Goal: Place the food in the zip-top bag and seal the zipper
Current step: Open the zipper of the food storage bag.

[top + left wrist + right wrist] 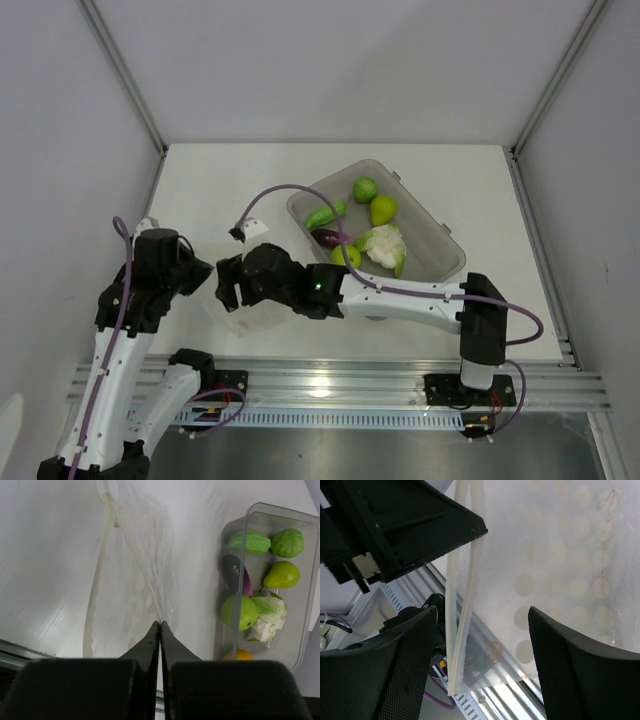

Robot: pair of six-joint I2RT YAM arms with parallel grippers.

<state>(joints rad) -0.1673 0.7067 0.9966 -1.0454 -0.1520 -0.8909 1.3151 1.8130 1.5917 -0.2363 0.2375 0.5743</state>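
Observation:
The clear zip-top bag hangs over the white table, empty, and my left gripper is shut on its edge. Its zipper shows in the right wrist view as two pale strips slightly parted. My right gripper is open, one finger on each side of the bag's mouth edge, touching nothing. From above, the left gripper and right gripper almost meet. The food lies in a grey bin: green apple, pear, cucumber, eggplant, cauliflower, and an orange citrus.
The right arm reaches leftward across the table just in front of the bin. A metal rail runs along the near edge. White walls enclose the table on the left, back and right. The green apple sits by the cauliflower.

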